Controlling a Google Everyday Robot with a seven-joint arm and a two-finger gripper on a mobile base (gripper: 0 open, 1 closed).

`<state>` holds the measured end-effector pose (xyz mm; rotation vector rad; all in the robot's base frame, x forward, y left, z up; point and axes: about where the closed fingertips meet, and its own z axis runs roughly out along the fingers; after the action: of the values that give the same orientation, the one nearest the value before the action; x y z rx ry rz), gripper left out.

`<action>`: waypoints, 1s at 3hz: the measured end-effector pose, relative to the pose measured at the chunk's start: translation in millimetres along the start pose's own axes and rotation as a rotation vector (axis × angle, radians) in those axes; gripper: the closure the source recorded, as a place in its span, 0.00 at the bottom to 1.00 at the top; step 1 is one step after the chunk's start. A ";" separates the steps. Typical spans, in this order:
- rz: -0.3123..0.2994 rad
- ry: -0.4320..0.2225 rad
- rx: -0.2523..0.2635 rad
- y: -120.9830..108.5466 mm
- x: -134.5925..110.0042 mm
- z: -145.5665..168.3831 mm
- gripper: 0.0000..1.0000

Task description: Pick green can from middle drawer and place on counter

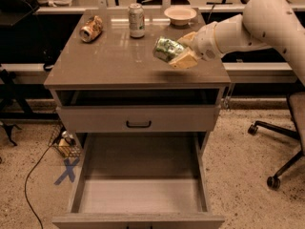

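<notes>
My gripper [178, 51] is shut on the green can [165, 48], which has a mottled green-and-white label. It holds the can on its side, tilted, a little above the right part of the counter [109, 63]. The white arm reaches in from the upper right. The middle drawer [143, 194] stands pulled open below, with nothing on its pale floor.
On the counter's back edge lie a dented orange-tan can [91, 28], a tall silver-white can [136, 20] standing upright, and a pale bowl [179, 15]. The upper drawer [138, 119] with its black handle is closed. An office chair [283, 142] stands at the right; a cable runs on the floor at left.
</notes>
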<state>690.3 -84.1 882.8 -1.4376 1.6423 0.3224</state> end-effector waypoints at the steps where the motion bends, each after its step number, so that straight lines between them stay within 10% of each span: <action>1: 0.045 0.024 -0.004 -13.8 5.9 15.5 0.73; 3: 0.113 -0.011 -0.044 -32.5 7.2 44.7 0.27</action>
<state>739.8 -67.0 863.7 -1.3756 1.7208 0.4324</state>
